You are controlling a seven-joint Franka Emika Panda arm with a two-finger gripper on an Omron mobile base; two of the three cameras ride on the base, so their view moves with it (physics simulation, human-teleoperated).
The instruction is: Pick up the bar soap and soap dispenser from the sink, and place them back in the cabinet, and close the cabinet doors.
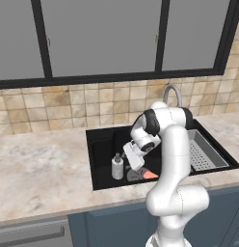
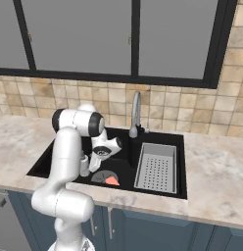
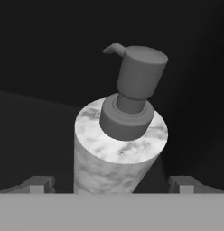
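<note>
The small white-grey marbled cylindrical soap dispenser (image 3: 118, 153) with its dark grey pump top stands upright right in front of the hand camera, between the two dark finger tips (image 3: 39, 184) of the two-finger gripper (image 3: 112, 186). The jaws stand wide apart, one tip to each side of the bottle with a gap on both sides, so the gripper has hold of nothing. In the left base view the dispenser (image 1: 117, 166) stands on the floor of the deep black rectangular sink (image 1: 99, 159), toward its left half, with the gripper (image 1: 132, 159) just beside it on the right. Near the dispenser, toward the front wall of the basin, lies the flat salmon orange-pink bar soap (image 1: 150, 175), next to the round grey drain disc (image 1: 135, 175). From the right base view the same bar (image 2: 112, 181) lies at the edge of the drain (image 2: 103, 176), with the dispenser (image 2: 85, 165) partly hidden behind the white arm. The grey perforated tray (image 2: 156, 167) sits in the right part of the sink, and the curved silver faucet (image 2: 135, 115) rises behind it. A beige marbled stone counter (image 1: 39, 173) surrounds the basin, backed by tan square wall tiles (image 1: 68, 103) under grey black-framed window panes (image 1: 102, 34).
</note>
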